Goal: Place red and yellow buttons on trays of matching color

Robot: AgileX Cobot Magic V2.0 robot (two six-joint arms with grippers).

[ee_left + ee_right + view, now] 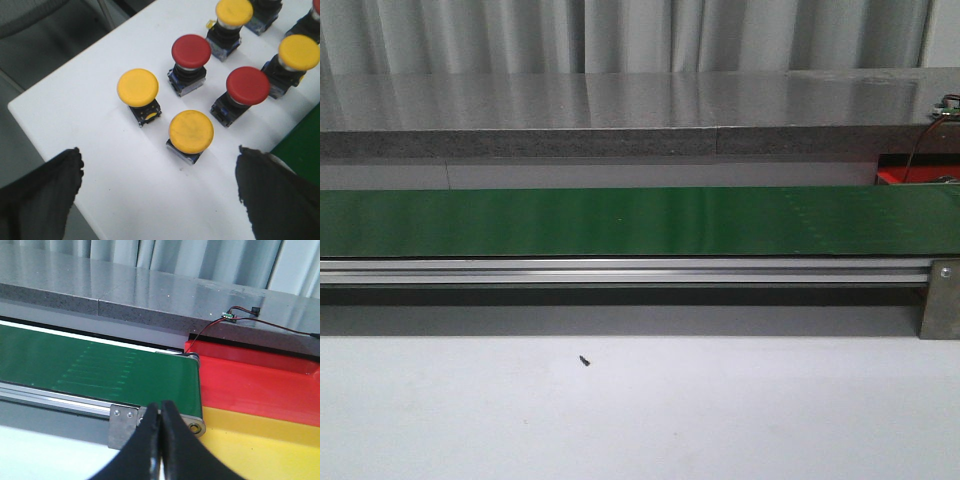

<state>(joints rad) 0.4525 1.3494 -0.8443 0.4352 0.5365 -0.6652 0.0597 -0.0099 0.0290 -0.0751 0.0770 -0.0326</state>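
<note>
Jaws, left: left gripper spread wide, holding nothing, above the white surface.
Jaws, right: right gripper pressed together, nothing between.
Nearest button: yellow button upright between the left fingers, untouched.
Other buttons: second yellow button at 10 o'clock from it; red button at 12; second red button at 2; more yellow ones beyond.
Trays: red tray and yellow tray side by side at the green conveyor belt's end.
Front view: belt bare; grey counter behind.
</note>
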